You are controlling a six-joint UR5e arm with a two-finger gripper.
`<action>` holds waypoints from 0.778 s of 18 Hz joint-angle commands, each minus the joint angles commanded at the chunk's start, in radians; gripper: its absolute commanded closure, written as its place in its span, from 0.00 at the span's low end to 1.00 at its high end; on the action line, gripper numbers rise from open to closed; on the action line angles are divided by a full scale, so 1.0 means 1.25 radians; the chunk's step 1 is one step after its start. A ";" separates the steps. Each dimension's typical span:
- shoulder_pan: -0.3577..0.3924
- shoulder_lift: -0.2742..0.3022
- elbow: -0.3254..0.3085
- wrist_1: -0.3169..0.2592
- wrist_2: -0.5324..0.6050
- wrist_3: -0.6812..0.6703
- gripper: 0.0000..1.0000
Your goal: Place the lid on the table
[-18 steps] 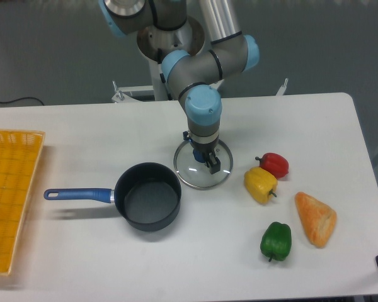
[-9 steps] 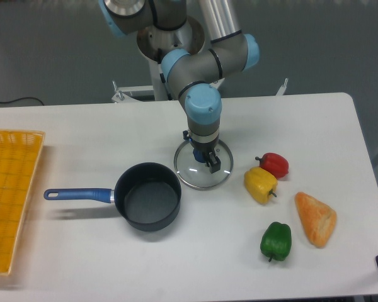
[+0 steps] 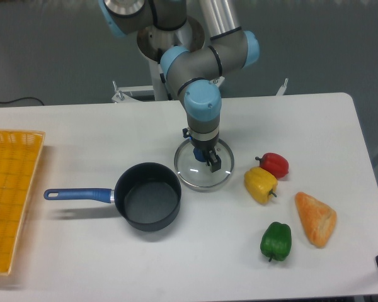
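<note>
The arm reaches down from the top centre of the frame, and its end effector (image 3: 205,157) sits over the middle of the lid (image 3: 203,165). The fingers (image 3: 213,163) are well apart around the blue knob at the lid's centre, of which only a sliver shows; they appear to be closed on it. The lid lies at the centre of the picture, flat or very nearly flat over the white desk (image 3: 82,135); whether its rim rests on the surface or hangs just above it cannot be told.

Just to the lower left of the lid stands a dark pan (image 3: 148,196), uncovered, its blue handle pointing toward the left edge of the frame. The lid's rim is close beside the pan's rim, apart from it.

To the right of the lid lie a red pepper (image 3: 274,164) and, touching it from below, a yellow pepper (image 3: 260,184). Farther toward the lower right are a green pepper (image 3: 276,240) and a piece of bread (image 3: 315,218), near each other.

A yellow woven tray (image 3: 9,195) lies along the left edge of the frame.
</note>
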 joint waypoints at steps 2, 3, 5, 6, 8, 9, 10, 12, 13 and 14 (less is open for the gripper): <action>-0.001 -0.001 0.000 -0.001 0.000 0.001 0.34; -0.001 -0.002 0.000 -0.001 0.000 0.001 0.34; -0.001 -0.004 0.000 -0.001 0.001 0.001 0.34; -0.001 -0.006 -0.001 -0.001 0.006 0.001 0.34; -0.005 -0.007 -0.001 -0.001 0.021 0.000 0.34; -0.007 -0.009 -0.001 -0.001 0.022 0.000 0.34; -0.007 -0.010 -0.001 -0.001 0.022 0.000 0.34; -0.007 -0.011 -0.001 -0.001 0.022 0.000 0.34; -0.007 -0.012 -0.001 -0.001 0.022 0.000 0.34; -0.009 -0.016 -0.001 0.000 0.022 0.000 0.34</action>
